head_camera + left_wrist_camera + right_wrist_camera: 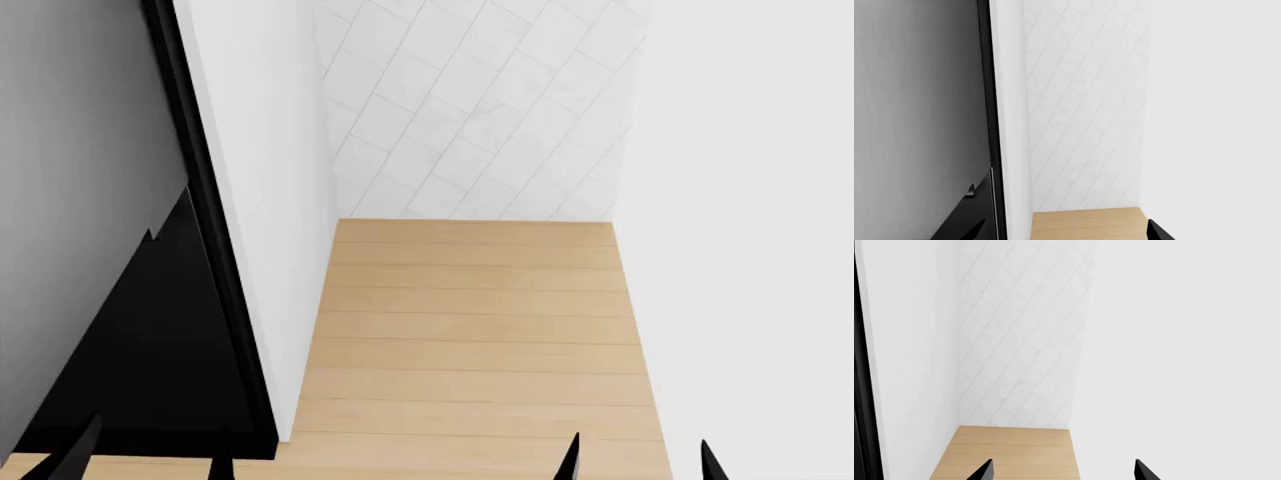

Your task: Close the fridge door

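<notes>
The fridge door [80, 200] stands open, nearly edge-on to me, at the left of the head view. Its glossy outer skin is grey, with a black part below it, its edge [214, 260] is black, and a plain white face [260, 200] lies just to the right of that edge. The left wrist view shows the same door [921, 100] close ahead. My left gripper [156, 462] [1067, 234] is open, low in front of the black part and holding nothing. My right gripper [641, 462] [1062, 473] is open over the floor, also holding nothing. The door's black edge [861, 365] shows in the right wrist view too.
A wooden floor [467, 330] runs ahead in a narrow gap to a white tiled wall [467, 110]. A plain white wall [747, 200] closes the right side.
</notes>
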